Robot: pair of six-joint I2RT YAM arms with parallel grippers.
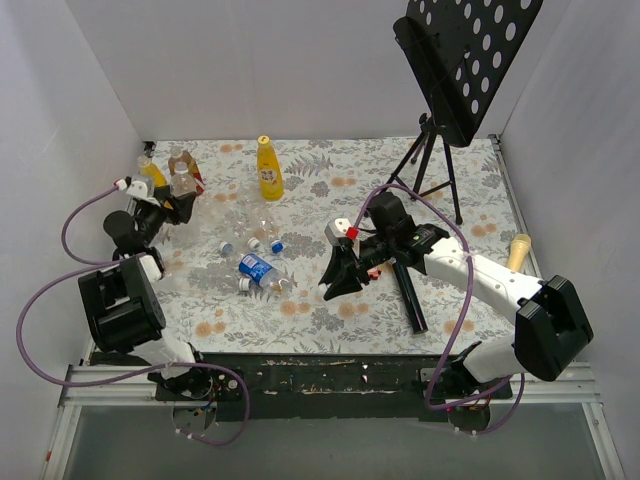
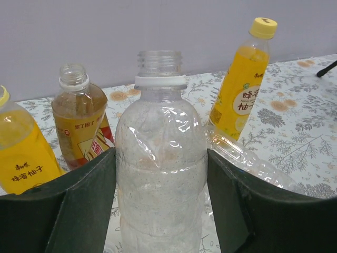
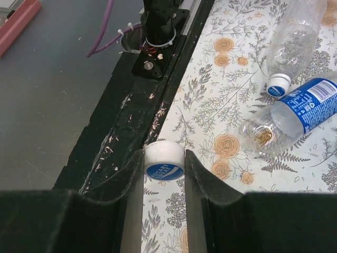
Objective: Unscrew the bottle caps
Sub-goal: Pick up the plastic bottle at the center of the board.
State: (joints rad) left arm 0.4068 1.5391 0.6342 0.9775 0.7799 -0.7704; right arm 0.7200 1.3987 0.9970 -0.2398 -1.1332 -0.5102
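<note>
right gripper (image 3: pixel 164 158) pinches a small white screw cap with a blue top (image 3: pixel 164 169) over the floral tablecloth; a blue-labelled clear bottle (image 3: pixel 295 113) lies nearby. left gripper (image 2: pixel 160 200) clamps an upright capless clear plastic bottle (image 2: pixel 160 132), with a squat brown red-labelled bottle (image 2: pixel 79 121) and a tall yellow juice bottle (image 2: pixel 239 89) behind it.

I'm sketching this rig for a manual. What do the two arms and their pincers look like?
The left arm and right arm share white links and boxy black housings. Purple cables loop along both. The left pincer and right pincer are black, each with two broad fingers. A small white-and-red block sits by the right wrist.
</note>
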